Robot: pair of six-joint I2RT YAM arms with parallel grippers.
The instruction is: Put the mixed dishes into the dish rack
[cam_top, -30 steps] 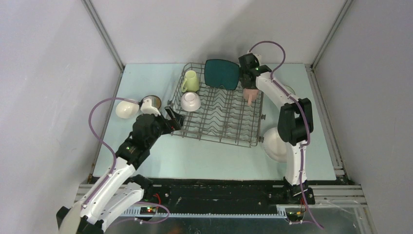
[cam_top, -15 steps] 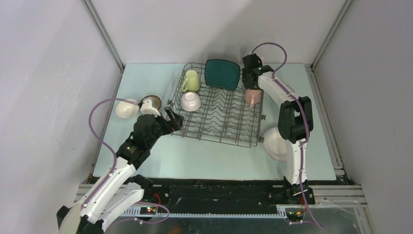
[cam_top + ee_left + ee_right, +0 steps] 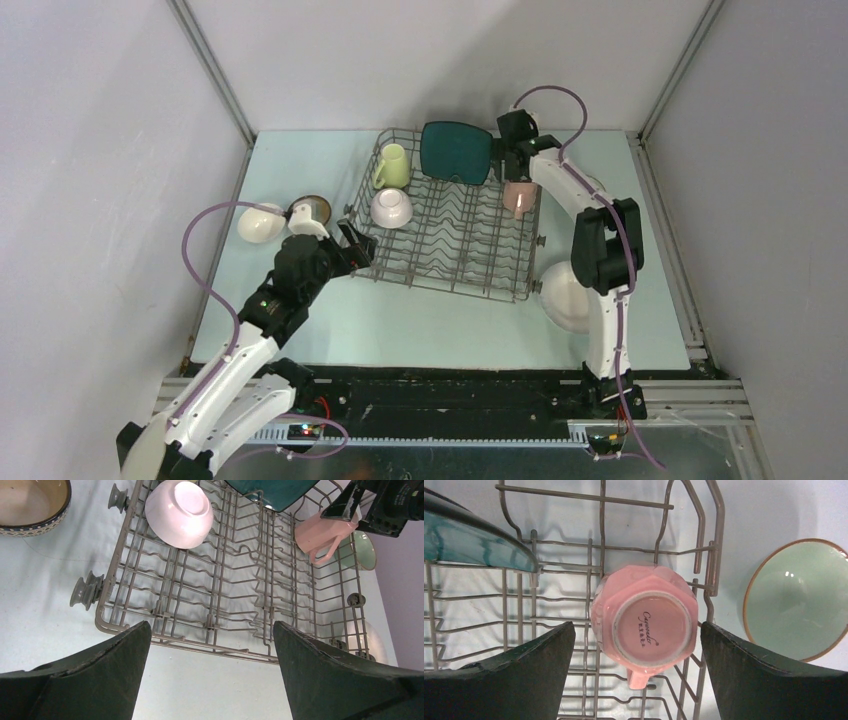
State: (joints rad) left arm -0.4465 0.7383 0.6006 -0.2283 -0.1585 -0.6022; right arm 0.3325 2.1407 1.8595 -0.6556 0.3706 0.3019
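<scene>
Through the right wrist camera I see the pink cup upside down in a corner of the dish rack, with my right gripper spread clear of it. The teal square plate is upper left, and the pale green bowl sits outside the rack.

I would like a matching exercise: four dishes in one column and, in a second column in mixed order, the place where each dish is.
Dishes:
1. pink cup
2. teal plate
3. green bowl
4. brown bowl

Places:
A. outside the rack, to its left in the top view
B. upside down inside the rack
C. standing on edge in the rack
D. outside the rack, to its right in the top view

Pairs: 1-B, 2-C, 3-D, 4-A
</scene>
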